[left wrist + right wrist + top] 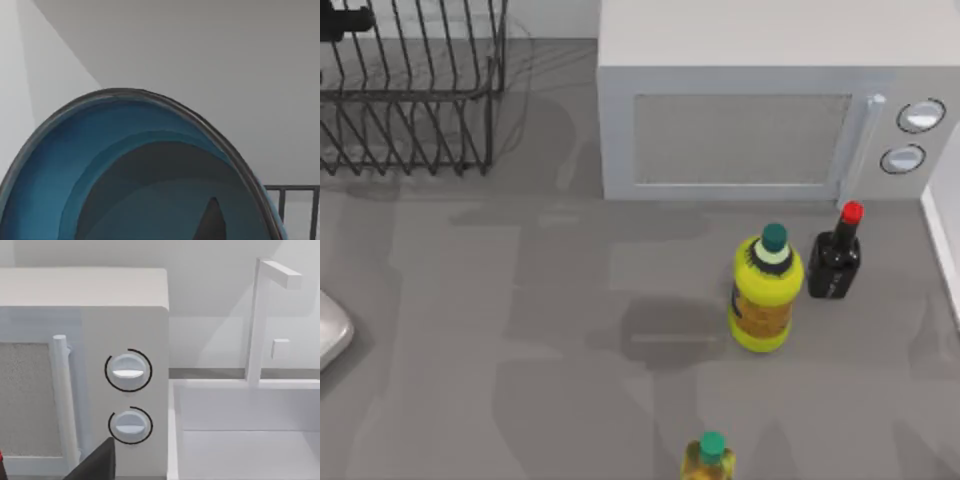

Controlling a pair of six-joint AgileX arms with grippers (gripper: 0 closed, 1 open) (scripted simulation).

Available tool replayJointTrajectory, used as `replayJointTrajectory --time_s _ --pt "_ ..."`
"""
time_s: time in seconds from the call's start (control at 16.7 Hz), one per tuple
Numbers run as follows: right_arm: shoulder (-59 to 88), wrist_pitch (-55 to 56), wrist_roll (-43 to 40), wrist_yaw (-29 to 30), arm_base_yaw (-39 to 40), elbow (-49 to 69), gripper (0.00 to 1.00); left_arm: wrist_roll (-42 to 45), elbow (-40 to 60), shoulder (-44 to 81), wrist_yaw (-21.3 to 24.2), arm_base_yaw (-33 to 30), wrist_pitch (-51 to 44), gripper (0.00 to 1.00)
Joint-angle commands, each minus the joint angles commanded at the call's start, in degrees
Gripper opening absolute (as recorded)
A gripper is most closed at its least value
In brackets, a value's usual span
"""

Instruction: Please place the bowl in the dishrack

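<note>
The deep blue bowl (100,165) with its thin dark rim and greyish bottom looms close in the left wrist view, raised in front of a pale wall. My left gripper is shut on the bowl, and one dark fingertip (212,222) lies inside it. The dark wire dishrack (410,90) stands at the table's back left, and a few of its bars (295,200) show just past the bowl's rim. A dark part of my left arm (345,22) sits over the rack's far left corner. My right gripper (95,465) hangs in front of the microwave's knobs.
A white microwave (760,110) fills the back middle and right. In front of it stand a yellow bottle (766,290) with a green cap and a small dark bottle (836,258) with a red cap. Another green-capped bottle (708,458) stands at the front edge. A white sink (250,435) lies at the right.
</note>
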Motion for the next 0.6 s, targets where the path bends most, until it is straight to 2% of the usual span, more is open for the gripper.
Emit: replayJointTrajectory --time_s 0.24,0.6 --pt "0.0 0.0 0.0 0.0 0.0 0.0 1.0 0.0 0.0 0.0 0.0 0.0 0.0 0.98" --pt "0.0 0.0 0.0 0.0 0.0 0.0 1.0 0.0 0.0 0.0 0.0 0.0 0.0 1.0"
